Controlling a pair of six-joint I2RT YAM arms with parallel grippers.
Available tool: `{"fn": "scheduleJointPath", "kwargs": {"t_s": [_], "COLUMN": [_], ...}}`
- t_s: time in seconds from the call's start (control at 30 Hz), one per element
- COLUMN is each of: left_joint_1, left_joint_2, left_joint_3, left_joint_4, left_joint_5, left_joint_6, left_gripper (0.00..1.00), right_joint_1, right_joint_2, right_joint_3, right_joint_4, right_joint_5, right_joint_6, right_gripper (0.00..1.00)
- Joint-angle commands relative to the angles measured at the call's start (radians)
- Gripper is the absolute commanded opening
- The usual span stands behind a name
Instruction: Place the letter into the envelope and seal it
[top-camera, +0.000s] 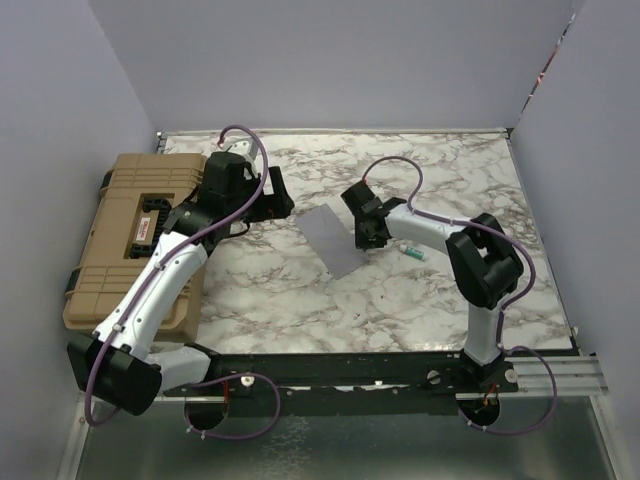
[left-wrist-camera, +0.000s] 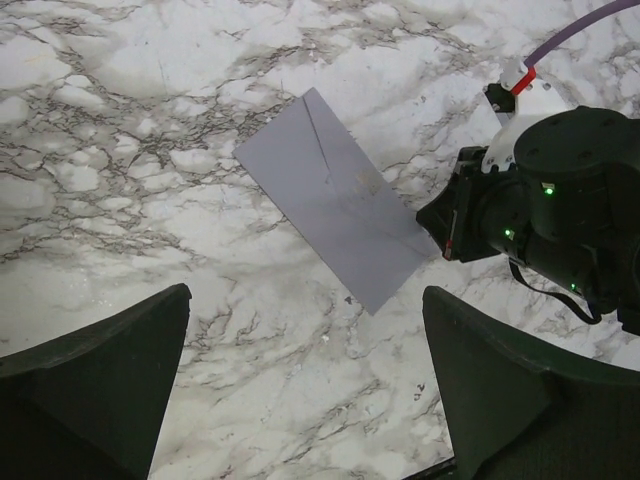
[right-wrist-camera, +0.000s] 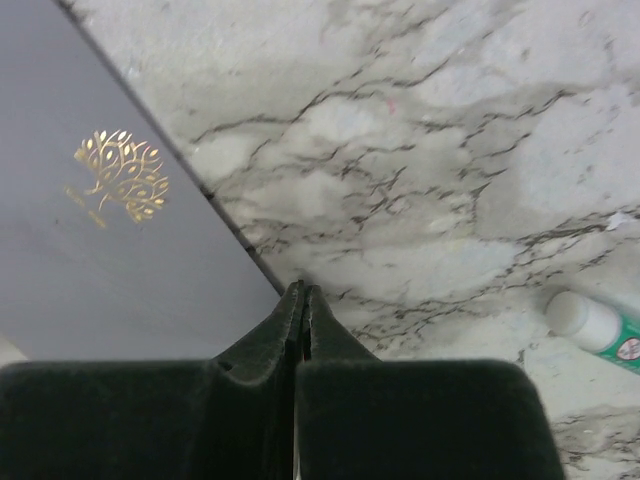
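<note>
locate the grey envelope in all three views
Top external: envelope lies tilted near the middle of the frame.
Left wrist: envelope runs diagonally across the centre.
Right wrist: envelope fills the left side.
Shared landmark: the right end effector, shut, at the envelope's edge.

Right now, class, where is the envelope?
In the top view the envelope lies flat near the middle of the table, the right gripper shut at its right edge.
</note>
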Motion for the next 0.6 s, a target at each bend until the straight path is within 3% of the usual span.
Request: {"fn": "scheduleJointPath", "kwargs": {"t_s": [0.0, 0.23, 0.33, 0.4, 0.47, 0.57], "left_joint_1": [0.000, 0.000, 0.000, 0.000, 0.001, 0.001], "left_joint_2": [-0.060, -0.093, -0.092, -0.092, -0.101, -0.110], "left_joint_3": [-0.019, -0.035, -0.060, -0.071, -0.069, -0.058], "left_joint_4": [-0.049, -0.053, -0.040, -0.046, -0.056, -0.047], "left_joint_5": [-0.058, -0.069, -0.036, -0.154, -0.278, -0.336], "left_joint_6": [0.018, 0.080, 0.073, 0.062, 0.053, 0.049], "left_gripper": [0.99, 0.99, 0.99, 0.99, 0.99, 0.99], "right_joint_1": [0.006, 0.005, 0.002, -0.011, -0.037, -0.117], "right_joint_2": [-0.080, -0.246, -0.305, -0.332, -0.353, -0.360], "right_joint_3": [-0.051, -0.114, -0.174, -0.223, -0.268, -0.320], "right_joint_4": [-0.017, -0.057, -0.078, -0.084, -0.087, -0.094], "right_joint_5": [-0.144, 0.009, 0.118, 0.156, 0.163, 0.102], "right_joint_6": [-0.012, -0.017, -0.059, -0.111, -0.156, -0.210], "right_gripper": [0.00, 0.04, 0.23, 0.37, 0.44, 0.46]}}
